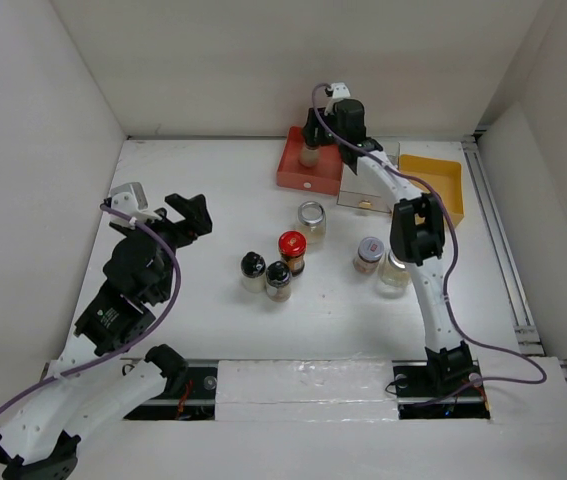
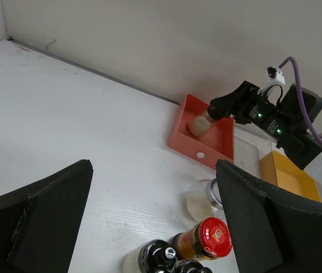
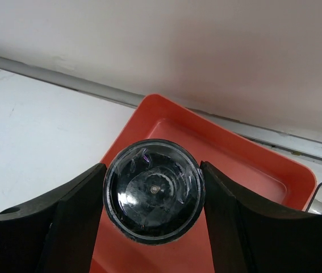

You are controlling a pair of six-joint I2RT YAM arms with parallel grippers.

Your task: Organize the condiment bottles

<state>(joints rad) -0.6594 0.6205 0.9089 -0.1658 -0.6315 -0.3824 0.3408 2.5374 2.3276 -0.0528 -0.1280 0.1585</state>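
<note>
A black-domed shaker [image 3: 154, 190] stands upright between my right gripper's [image 3: 152, 168] jaws, which press on both of its sides. It is over the left end of the red tray [image 1: 308, 178] at the back; its pale body [image 1: 310, 155] shows below the gripper [image 1: 315, 132]. Several other condiment bottles stand mid-table: a clear silver-lidded jar [image 1: 311, 218], a red-lidded bottle [image 1: 292, 250], two black-domed shakers [image 1: 253, 268] [image 1: 278, 278], a grey-lidded jar [image 1: 369, 252] and a clear jar [image 1: 394, 270]. My left gripper [image 1: 163, 205] hangs open and holds nothing, left of the group; the red-lidded bottle [image 2: 212, 238] shows near its right finger.
A clear tray [image 1: 363, 190] and a yellow tray [image 1: 433, 185] lie to the right of the red tray along the back wall. White walls close in the table on three sides. The right arm passes to the right of the two right-hand jars.
</note>
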